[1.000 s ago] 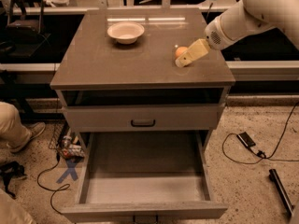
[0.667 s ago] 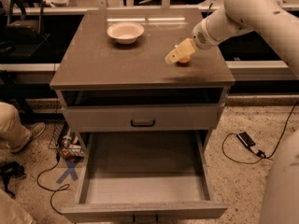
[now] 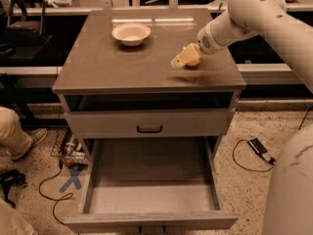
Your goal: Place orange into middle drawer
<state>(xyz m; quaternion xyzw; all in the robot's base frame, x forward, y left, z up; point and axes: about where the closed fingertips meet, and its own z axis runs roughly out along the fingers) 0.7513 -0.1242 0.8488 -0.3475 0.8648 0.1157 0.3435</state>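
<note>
So the orange [image 3: 194, 61] is up on the counter [image 3: 122, 67], on the right half. It's set in a bit from the right edge and somewhat further from the front edge. The tool [image 3: 182, 58] is right on it, coming in from the right and pointing down and left. Only a sliver of the fruit peeks out at the tool's lower right side. Honestly can't tell if the tool is clamped on the orange or just parked against it, since the cream tip covers most of it. The arm [image 3: 244, 13] reaches in from the upper right corner, over the counter's right edge.

The white bowl [image 3: 131, 33] sits toward the back, left of centre and well apart from the orange. There's a wide stretch of bare counter between them, and more along the front.

Below the counter there's a dark gap, then the upper drawer front [image 3: 107, 124] with its black handle [image 3: 149, 129], pushed in. The middle drawer [image 3: 149, 197] is pulled way out toward the camera. Its pale floor shows from side wall to side wall, and its front edge sticks out well past the counter's front edge. So the opening sits below and forward of the orange.

The robot's white body [image 3: 288, 190] fills the lower right, near the drawer's right front corner. On the floor there's a cable [image 3: 244, 153] on the right and a blue tape cross [image 3: 72, 180] on the left. Someone's leg and shoe [image 3: 22, 141] are further left.
</note>
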